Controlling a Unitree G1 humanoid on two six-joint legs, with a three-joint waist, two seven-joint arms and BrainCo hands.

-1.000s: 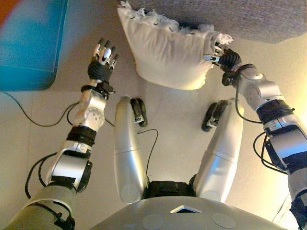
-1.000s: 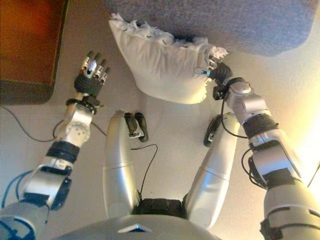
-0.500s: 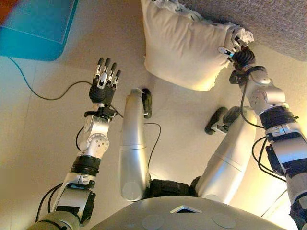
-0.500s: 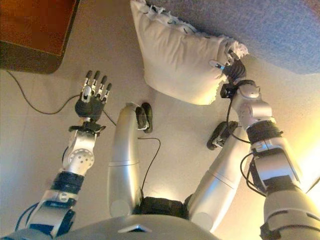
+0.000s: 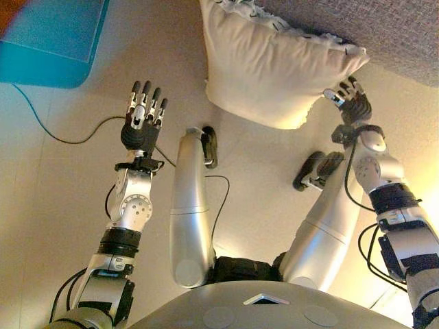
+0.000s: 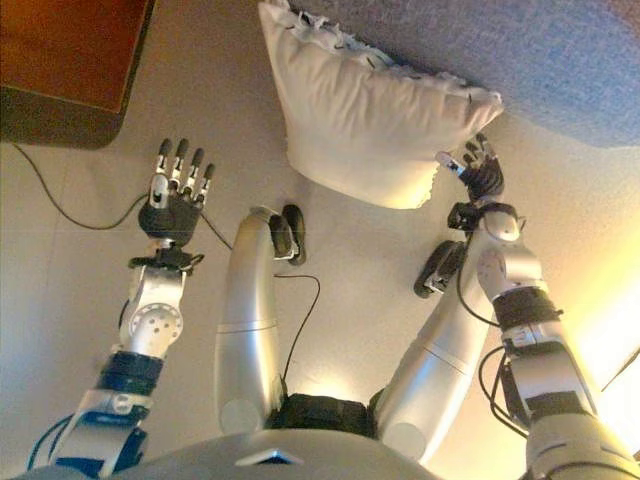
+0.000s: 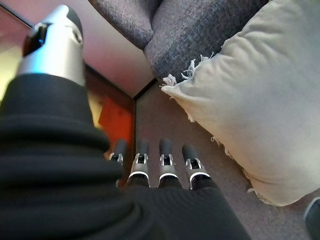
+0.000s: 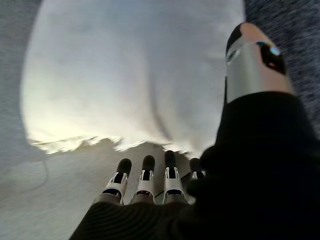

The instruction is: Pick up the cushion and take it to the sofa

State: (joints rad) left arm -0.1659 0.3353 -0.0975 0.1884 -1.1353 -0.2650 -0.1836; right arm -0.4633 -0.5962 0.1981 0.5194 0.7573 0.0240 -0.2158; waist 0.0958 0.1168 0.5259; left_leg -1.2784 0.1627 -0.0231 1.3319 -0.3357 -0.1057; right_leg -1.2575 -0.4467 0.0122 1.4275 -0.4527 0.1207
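Observation:
The white cushion (image 5: pixel 260 68) with a frayed fringe stands on the floor and leans against the grey sofa (image 5: pixel 384 27). My right hand (image 5: pixel 353 106) hovers just off the cushion's right corner, open, with straight fingers (image 8: pixel 144 176) and nothing in it. The cushion (image 8: pixel 130 75) fills the right wrist view beyond those fingers. My left hand (image 5: pixel 140 127) is raised over the floor, well left of the cushion and apart from it, open and empty. In the left wrist view the cushion (image 7: pixel 270 100) and the sofa (image 7: pixel 200 25) lie past its fingers (image 7: pixel 165 165).
A low piece of furniture (image 5: pixel 48 34) stands at the far left, with beige floor between it and the cushion. The sofa's front edge runs across the far side.
My right hand has let go of the cushion's right corner and drawn back a little with its fingers straightened. The cushion stays against the sofa. My left hand has risen slightly.

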